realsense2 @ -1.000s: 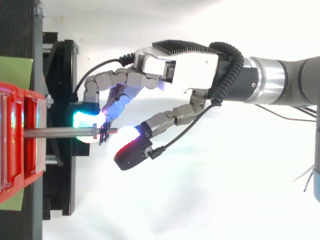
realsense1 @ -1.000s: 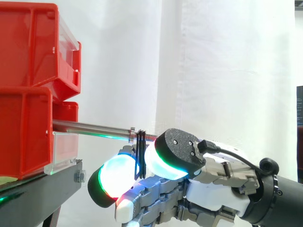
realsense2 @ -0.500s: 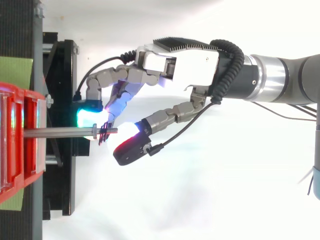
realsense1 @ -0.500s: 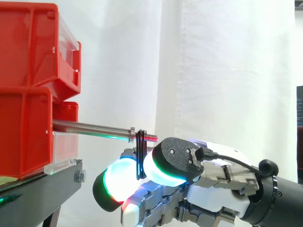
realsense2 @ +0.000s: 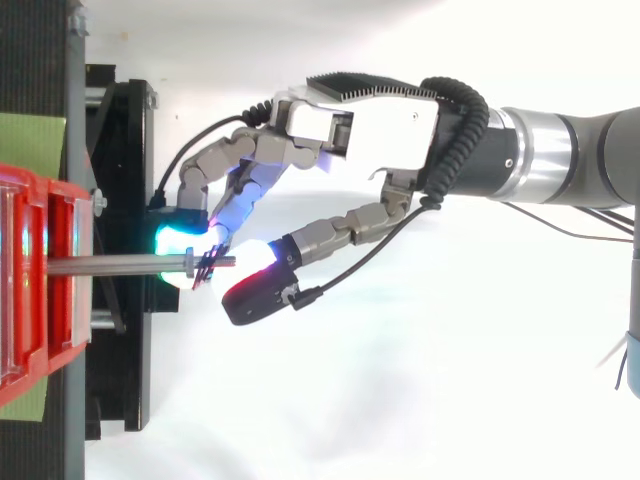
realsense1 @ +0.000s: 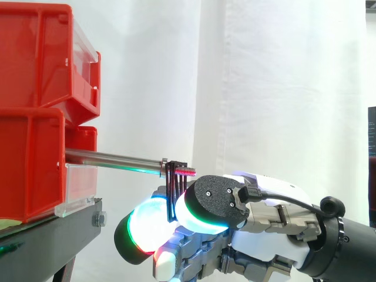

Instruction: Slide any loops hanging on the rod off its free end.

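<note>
Several thin black loops [realsense1: 171,191] hanging side by side on the reddish threaded free end of a silver rod [realsense1: 111,158], rod jutting from stacked red bins [realsense1: 35,117], robot hand [realsense2: 370,125] beneath, glowing pads [realsense1: 148,222] pinched together on the loops' lower part

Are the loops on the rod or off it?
On: the black loops hang from the rod's threaded free end, pinched between the hand's glowing pads.
</note>
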